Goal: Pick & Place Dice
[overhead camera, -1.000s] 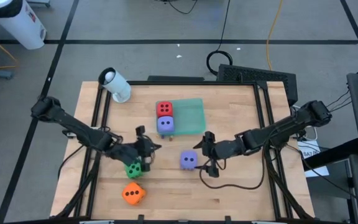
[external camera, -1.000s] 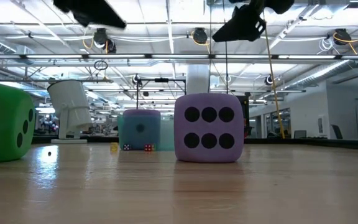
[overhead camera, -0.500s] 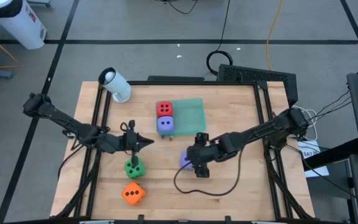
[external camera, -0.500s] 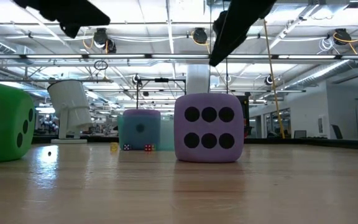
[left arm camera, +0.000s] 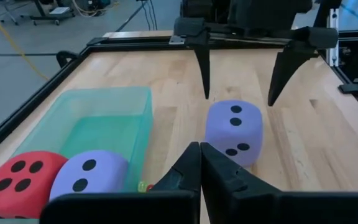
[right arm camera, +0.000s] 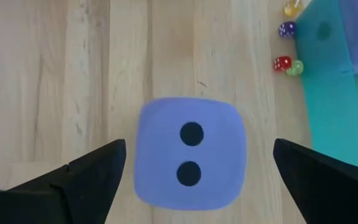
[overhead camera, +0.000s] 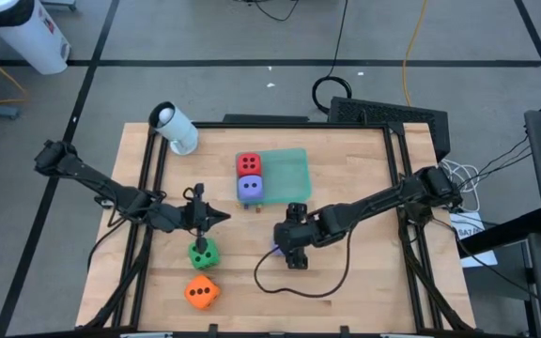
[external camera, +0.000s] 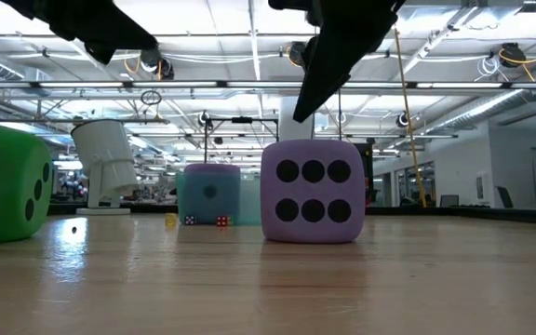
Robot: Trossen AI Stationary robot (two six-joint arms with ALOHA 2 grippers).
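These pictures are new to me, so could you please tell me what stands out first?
The right gripper hangs open straight above a purple-blue die in mid-table, fingers on either side. A red die and another purple-blue die sit in the teal tray, while the left gripper hovers shut near the green die.

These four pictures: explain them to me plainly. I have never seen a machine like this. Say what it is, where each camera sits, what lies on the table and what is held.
It is a robot with two dark arms at a wooden table. One camera looks straight down, one sits at table height, and one rides on each wrist. The right hand is open, directly above a purple-blue die on the bare wood, its fingers either side. The left hand is shut and empty, above the table near the green die. The orange die lies nearest the table's front edge. A red die and a second purple-blue die sit at the teal tray. Nothing is held.
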